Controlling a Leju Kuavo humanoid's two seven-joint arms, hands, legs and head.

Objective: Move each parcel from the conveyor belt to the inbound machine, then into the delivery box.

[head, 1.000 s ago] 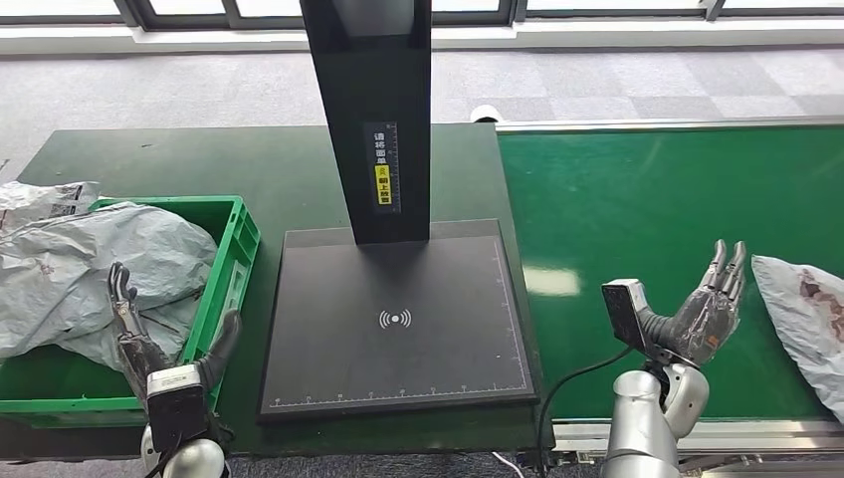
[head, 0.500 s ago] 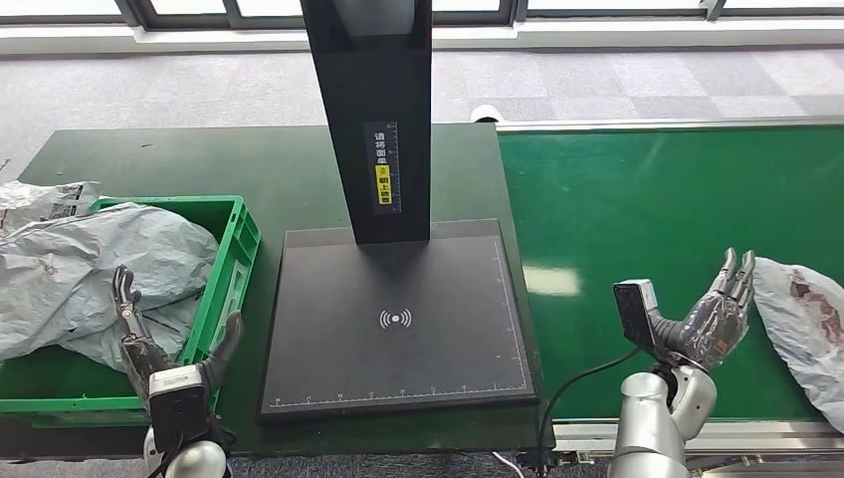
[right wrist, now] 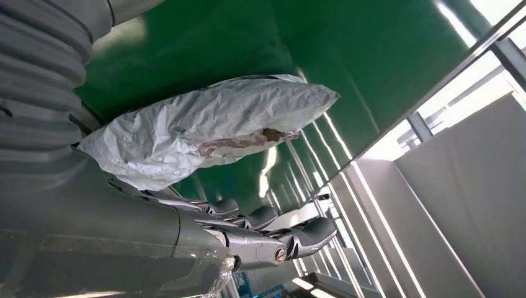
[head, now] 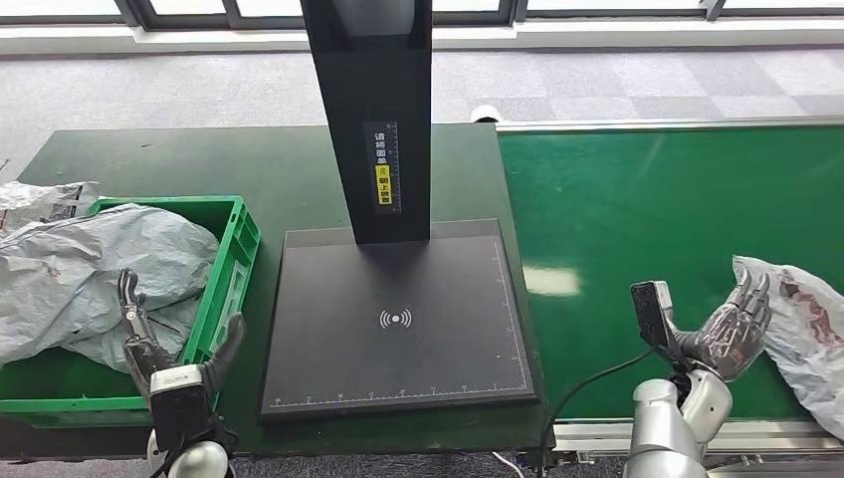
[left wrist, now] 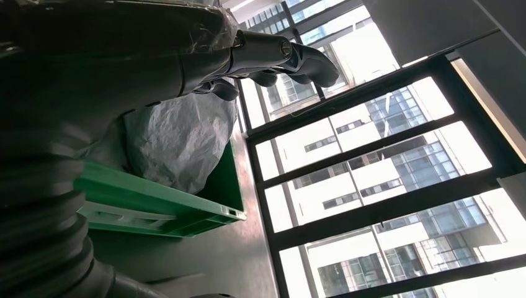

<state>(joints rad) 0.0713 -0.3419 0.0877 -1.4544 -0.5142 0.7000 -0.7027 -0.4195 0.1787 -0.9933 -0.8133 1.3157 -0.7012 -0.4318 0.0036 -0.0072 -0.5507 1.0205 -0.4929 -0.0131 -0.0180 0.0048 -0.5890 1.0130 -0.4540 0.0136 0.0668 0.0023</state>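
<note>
A grey plastic parcel (head: 804,329) with a brownish label lies on the green conveyor belt (head: 657,209) at the far right. My right hand (head: 735,329) is open, palm toward the parcel, its fingertips at the parcel's near edge; the right wrist view has the parcel (right wrist: 211,130) close beside the fingers (right wrist: 260,233). The black inbound machine's scan plate (head: 398,319) lies bare in the middle, under its dark post (head: 370,110). The green delivery box (head: 224,284) at the left holds grey parcels (head: 90,269). My left hand (head: 164,349) is open by the box's near right corner, holding nothing.
Another grey parcel (head: 40,204) lies over the box's back rim at the left end. The belt's metal rail (head: 687,433) runs along its near edge. A white roll end (head: 485,114) sits behind the table. Grey carpet and windows lie beyond.
My right hand has moved right and lower along the belt, reaching the parcel's edge. The left hand has sunk slightly beside the box.
</note>
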